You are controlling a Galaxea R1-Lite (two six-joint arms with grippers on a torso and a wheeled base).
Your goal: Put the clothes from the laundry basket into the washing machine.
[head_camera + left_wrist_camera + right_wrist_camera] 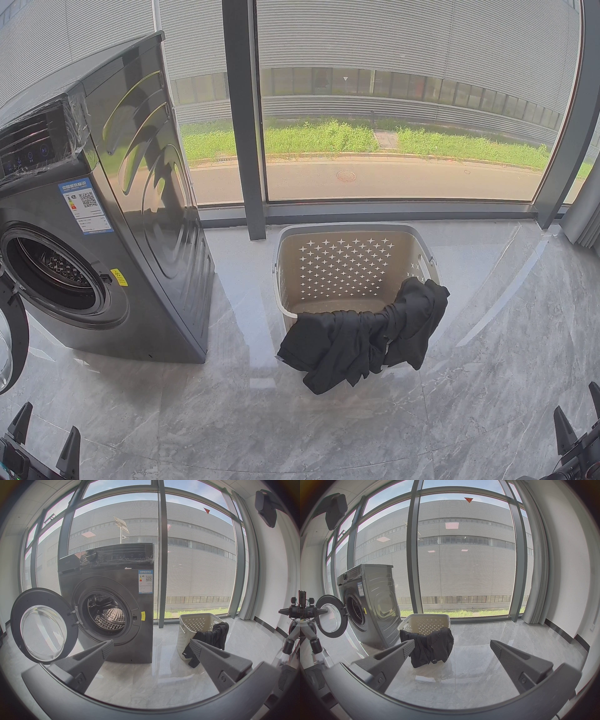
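Looks like step one: approach and first pick, nothing loaded yet. Seeing the clothes (pixel 362 340), one dark bundle, draped over the near rim of the laundry basket (pixel 344 269): part inside, most hanging down the outer wall toward the floor (pixel 250 412). Cannot tell if more than one garment. Seeing the basket near the washing machine (pixel 131 206), to the robot's right of it, not touching. Reading the door (pixel 43 625) as swung wide open and the drum (pixel 106 611) as empty, judging from the left wrist view. Reading the left hand (pixel 150 643) as spread wide, holding nothing, touching nothing, low and well short of the machine. Same for the right hand (pixel 450 643): wide open, empty, well apart from the basket. Next, probably: close the gap to the basket, bring one hand down onto the bunched fold at the rim, pinch deep enough to take the whole bundle. Expect trailing fabric to snag the rim or drag the light basket; lift clear before swinging toward the drum.
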